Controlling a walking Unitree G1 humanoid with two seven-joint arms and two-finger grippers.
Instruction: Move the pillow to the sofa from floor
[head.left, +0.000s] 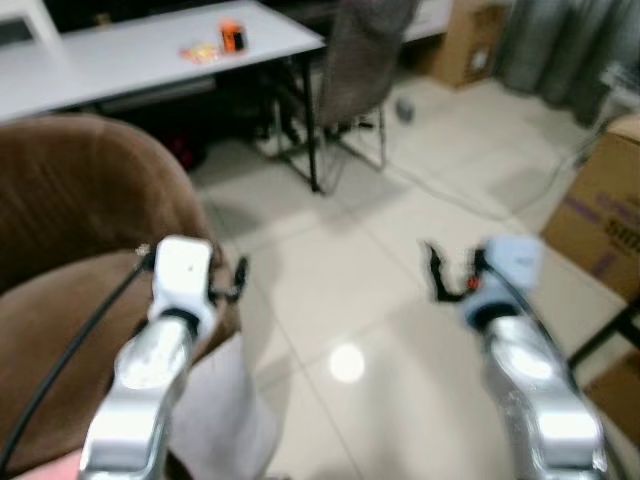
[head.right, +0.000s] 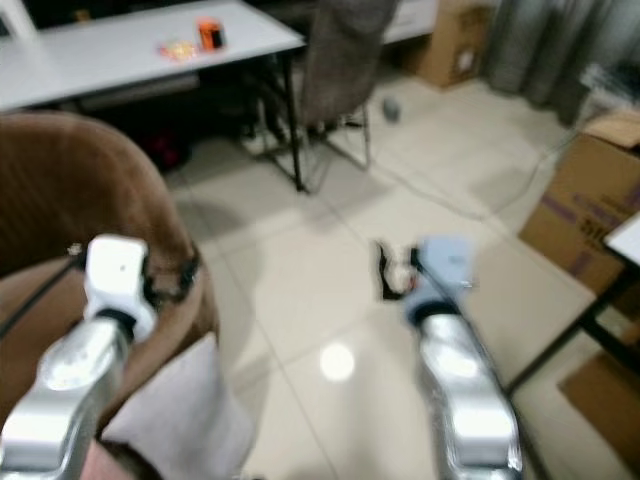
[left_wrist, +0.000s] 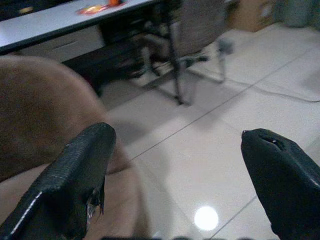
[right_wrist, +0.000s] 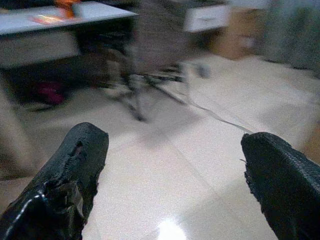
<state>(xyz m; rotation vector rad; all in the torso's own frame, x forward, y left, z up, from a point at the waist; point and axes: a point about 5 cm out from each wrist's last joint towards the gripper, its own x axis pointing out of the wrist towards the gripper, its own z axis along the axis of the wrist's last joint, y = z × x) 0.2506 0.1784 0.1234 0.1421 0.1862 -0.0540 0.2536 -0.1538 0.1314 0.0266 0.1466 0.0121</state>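
The brown sofa (head.left: 70, 250) filled the space on my left, its rounded back and seat curving toward me, with the pale tiled floor (head.left: 340, 280) running off to my right toward a white table (head.left: 150, 50) and a chair (head.left: 360, 70). Cardboard boxes (head.left: 600, 210) stood at the far right edge of the floor.

The pillow (head.right: 185, 420), a light grey cushion, lay low and close to my body, right at the front edge of the sofa where the seat drops to the floor. Blur kept me from telling whether it rested on the tiles and leaned against the sofa front or was already partly up on the seat. Its long side seemed to run away from me, along the sofa's front edge.

My left gripper (head.left: 232, 278) hung over the sofa's front corner, just above and beyond the pillow, so the pillow lay back toward me and below that arm. Its fingers (left_wrist: 75, 175) stood wide apart with nothing between them. My right gripper (head.left: 445, 275) was out over bare floor, well apart from the pillow, also spread wide and empty.

I judged the left arm much the nearer, and that it would need to draw back and down to reach the pillow.
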